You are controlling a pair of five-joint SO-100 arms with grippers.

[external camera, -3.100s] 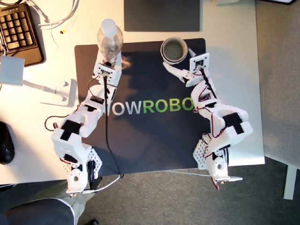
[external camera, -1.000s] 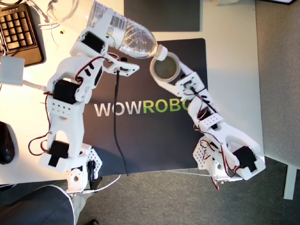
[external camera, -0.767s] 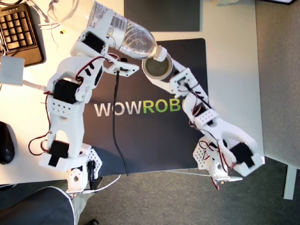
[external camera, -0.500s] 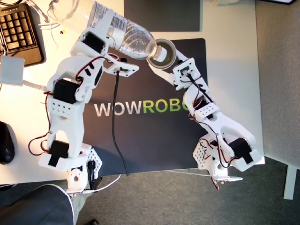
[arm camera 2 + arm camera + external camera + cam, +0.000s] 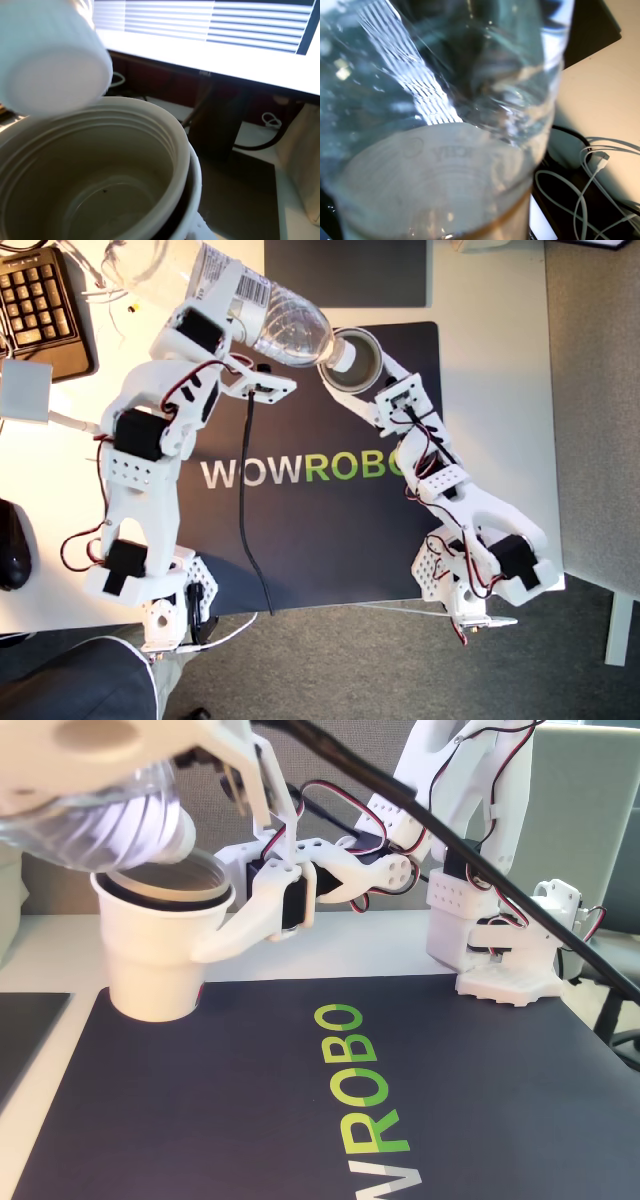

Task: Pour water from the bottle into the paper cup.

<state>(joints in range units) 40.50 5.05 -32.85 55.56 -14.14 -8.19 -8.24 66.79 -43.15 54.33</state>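
Over the black mat (image 5: pixel 300 540), at about twelve o'clock in the exterior view: held the bottle (image 5: pixel 255 308) tilted in my second gripper (image 5: pixel 225 335), jaws pinching its body, white cap (image 5: pixel 342 353) still on above the rim of the paper cup (image 5: pixel 355 360); steadied that cup with my first gripper (image 5: pixel 375 385), clamped on its wall.

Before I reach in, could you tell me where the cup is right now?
The cup is near the top centre of the exterior view, on the dark mat, gripped by my first hand, with the bottle cap over its rim.
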